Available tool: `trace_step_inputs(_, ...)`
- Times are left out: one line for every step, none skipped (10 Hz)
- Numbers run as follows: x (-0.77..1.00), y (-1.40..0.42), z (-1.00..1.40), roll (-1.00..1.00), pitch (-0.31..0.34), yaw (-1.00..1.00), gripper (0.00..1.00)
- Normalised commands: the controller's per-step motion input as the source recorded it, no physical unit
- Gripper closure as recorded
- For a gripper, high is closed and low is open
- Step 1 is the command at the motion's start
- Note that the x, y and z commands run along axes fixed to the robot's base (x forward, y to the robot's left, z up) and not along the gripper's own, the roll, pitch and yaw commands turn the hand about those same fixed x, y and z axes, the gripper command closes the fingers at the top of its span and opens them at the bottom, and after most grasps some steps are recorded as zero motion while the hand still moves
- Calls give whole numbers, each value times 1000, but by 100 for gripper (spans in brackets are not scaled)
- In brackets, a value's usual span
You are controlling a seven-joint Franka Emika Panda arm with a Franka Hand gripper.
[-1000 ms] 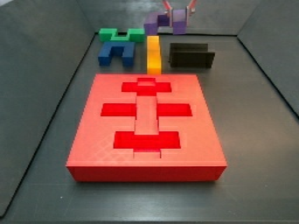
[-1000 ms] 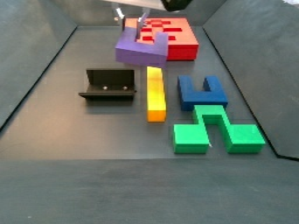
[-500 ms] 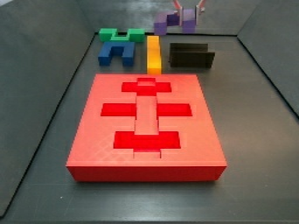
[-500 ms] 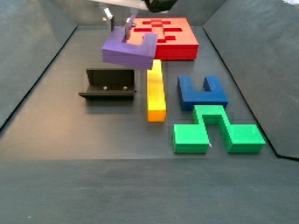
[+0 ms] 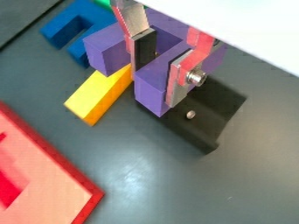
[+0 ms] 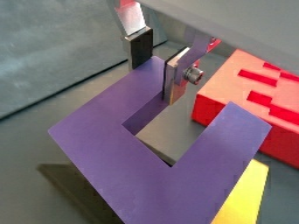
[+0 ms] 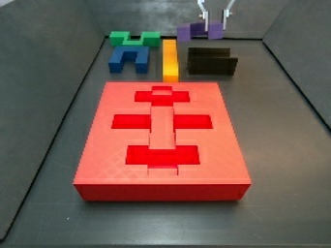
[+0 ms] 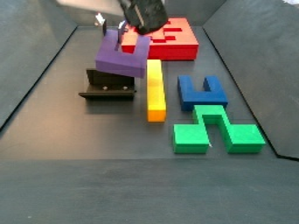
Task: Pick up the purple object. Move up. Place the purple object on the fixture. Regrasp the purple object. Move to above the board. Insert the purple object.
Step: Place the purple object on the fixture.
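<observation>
My gripper point(image 5: 162, 54) is shut on one prong of the purple object point(image 5: 110, 49), a violet U-shaped block; one finger sits in its notch and the other on the prong's outer face. Both side views show the gripper point(image 7: 214, 17) point(image 8: 133, 26) carrying the purple object point(image 7: 198, 32) point(image 8: 117, 59) just over the black fixture point(image 7: 211, 61) point(image 8: 107, 86). I cannot tell whether the two touch. A wrist view shows the fixture point(image 5: 208, 117) right under the block. The red board point(image 7: 162, 136) point(image 8: 176, 39) with its cross-shaped recesses lies apart from them, its corner also in a wrist view point(image 6: 251, 87).
A yellow bar point(image 7: 171, 58) point(image 8: 156, 92) lies right beside the fixture. Beyond it are a blue arch block point(image 7: 126, 60) point(image 8: 201, 91) and a green block point(image 7: 134, 40) point(image 8: 216, 131). Grey walls enclose the floor.
The gripper has carried the purple object away from the board side and down toward the fixture. Its grip on the block is unchanged.
</observation>
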Motion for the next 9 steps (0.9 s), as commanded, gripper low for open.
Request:
trace_step_inputs(709,0,-169,-543,746,0,100)
trace_step_inputs(723,0,-114,-543,709,0,100)
trace_step_inputs(837,0,0,-531,506,0,100)
trace_step_inputs(806,171,0,-777,120,-17,100)
trace_step_inputs(697,274,0,-923,0,-91,100)
trace_step_inputs(623,331,0,-949,-26,-89,100)
trace_step_inputs(500,400,0,-909,0,-51,100)
trace_step_inputs(509,334,-17,-789,63,0,100)
trace_step_inputs(591,151,-17,-594,191,0,100)
